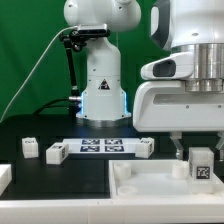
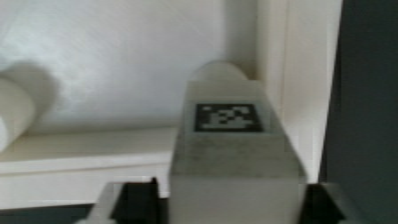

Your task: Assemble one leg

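Note:
My gripper point(image 1: 200, 156) is shut on a leg point(image 1: 201, 164), a small white post with a black-and-white tag, and holds it over the near right corner of the large white panel point(image 1: 150, 190). In the wrist view the leg point(image 2: 228, 140) fills the middle between my dark fingers point(image 2: 128, 200), its rounded end pointing at the panel's floor beside the raised rim point(image 2: 285, 60). A round white part point(image 2: 18, 110) shows at the edge of the wrist view.
Three more white legs stand on the black table: one at the exterior view's left point(image 1: 30, 147), one beside it point(image 1: 56, 152) and one point(image 1: 145, 147) right of the marker board point(image 1: 101, 146). The robot base point(image 1: 100, 90) stands behind.

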You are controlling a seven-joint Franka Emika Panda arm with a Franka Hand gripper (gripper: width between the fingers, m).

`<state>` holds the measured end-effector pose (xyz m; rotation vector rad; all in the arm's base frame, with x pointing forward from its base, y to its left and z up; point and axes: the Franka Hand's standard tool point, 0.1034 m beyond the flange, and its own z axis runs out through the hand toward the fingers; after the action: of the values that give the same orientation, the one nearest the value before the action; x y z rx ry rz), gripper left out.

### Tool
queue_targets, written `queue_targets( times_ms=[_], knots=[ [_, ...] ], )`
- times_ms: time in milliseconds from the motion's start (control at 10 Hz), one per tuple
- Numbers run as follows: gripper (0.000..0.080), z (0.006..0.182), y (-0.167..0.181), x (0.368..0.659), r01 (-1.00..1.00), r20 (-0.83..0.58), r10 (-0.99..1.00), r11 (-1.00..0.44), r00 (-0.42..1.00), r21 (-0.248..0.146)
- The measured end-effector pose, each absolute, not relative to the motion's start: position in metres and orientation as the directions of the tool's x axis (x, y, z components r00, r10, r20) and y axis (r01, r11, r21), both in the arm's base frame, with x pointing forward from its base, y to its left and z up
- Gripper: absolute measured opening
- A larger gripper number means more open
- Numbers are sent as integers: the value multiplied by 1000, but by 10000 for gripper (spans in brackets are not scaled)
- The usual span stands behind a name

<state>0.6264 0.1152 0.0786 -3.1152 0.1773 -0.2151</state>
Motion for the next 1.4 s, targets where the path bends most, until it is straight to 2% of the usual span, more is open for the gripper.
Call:
queue_targets(
  times_ms=[300, 700, 1000, 1200, 1300, 1400],
  knots=[
    [291, 78, 115, 625, -331, 132, -334, -943, 933, -45],
    [296, 78, 93, 621, -600, 146, -598, -799, 788, -36],
    [300, 78, 85, 619, -660, 157, -656, -751, 738, -34],
    [549, 78, 86, 619, -659, 157, -655, -751, 739, -34],
    [618, 78, 86, 619, -659, 157, -655, -751, 739, -34],
    [618, 78, 86, 619, -659, 157, -655, -751, 739, -34]
  ],
)
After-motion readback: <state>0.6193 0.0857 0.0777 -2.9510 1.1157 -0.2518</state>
